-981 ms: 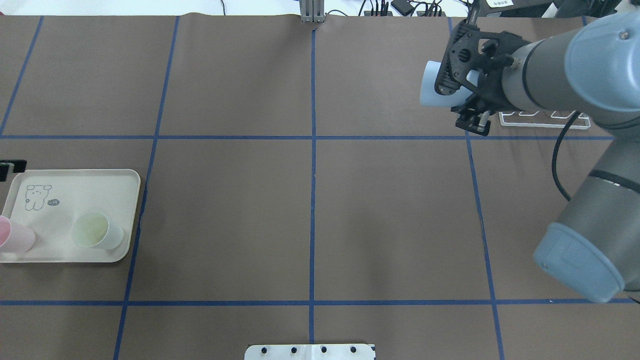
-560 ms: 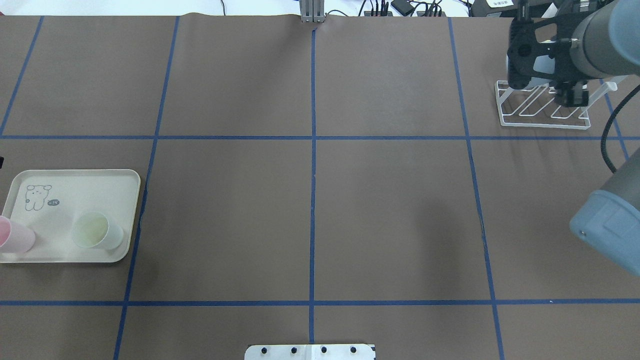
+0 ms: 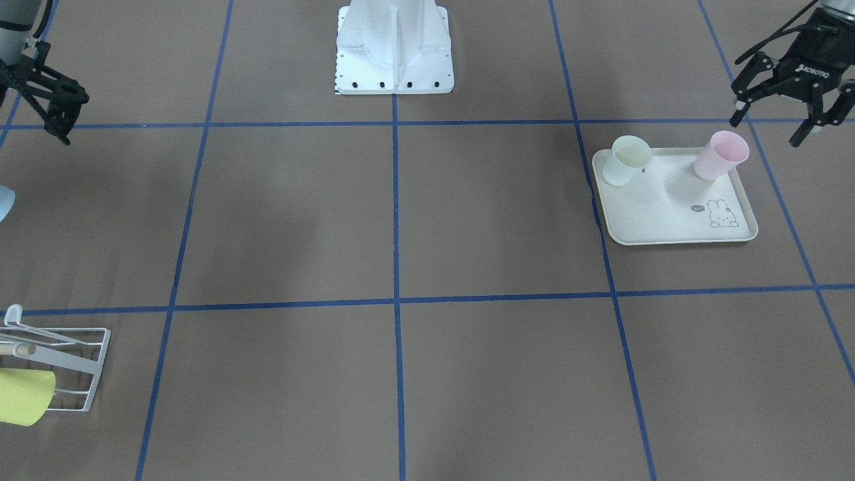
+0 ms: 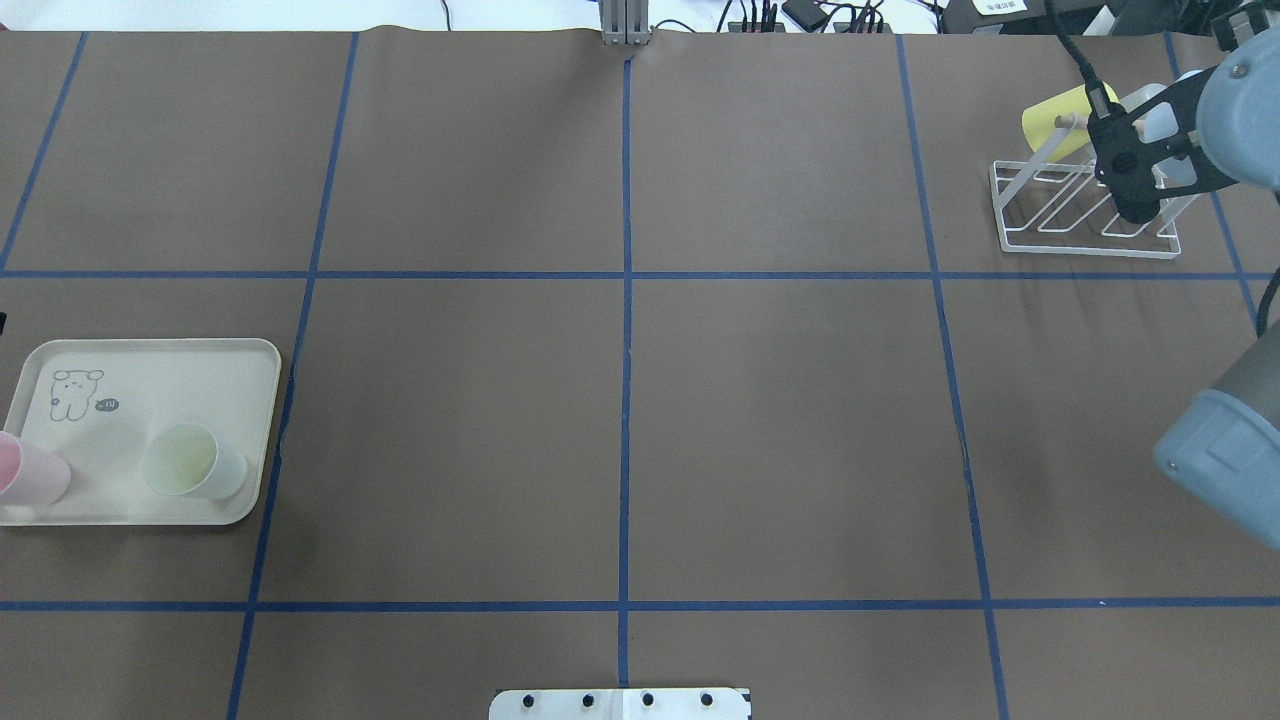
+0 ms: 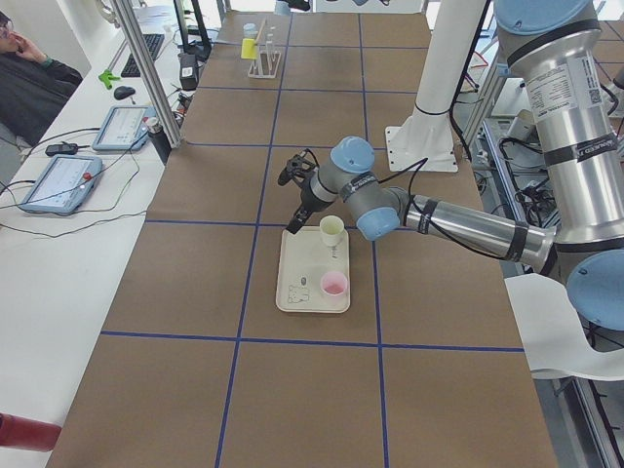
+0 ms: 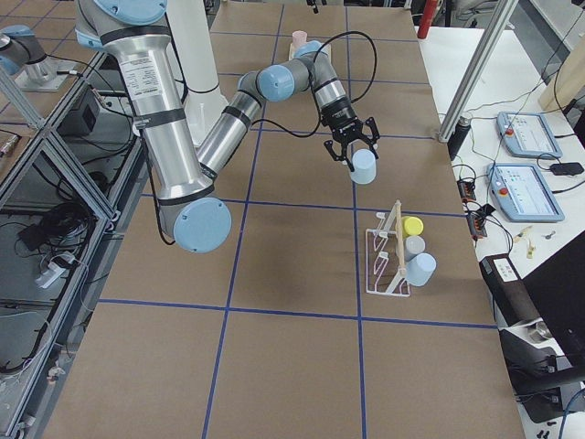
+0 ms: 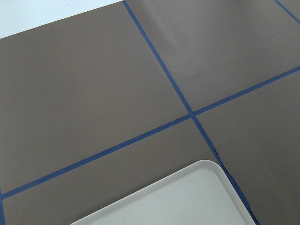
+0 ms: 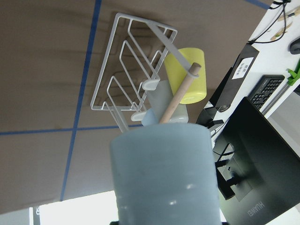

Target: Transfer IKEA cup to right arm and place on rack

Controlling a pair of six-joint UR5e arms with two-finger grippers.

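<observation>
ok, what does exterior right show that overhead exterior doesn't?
Only exterior right: the whole pale blue cup in the right gripper, plus a grey cup and a second blue cup on the rack. Only overhead: the cream tray and its printed drawing, plainly. Both: the rack, its yellow cup, the right arm.

The left gripper hangs over the tray's far corner — jaws seemingly apart — near a green cup.
</observation>
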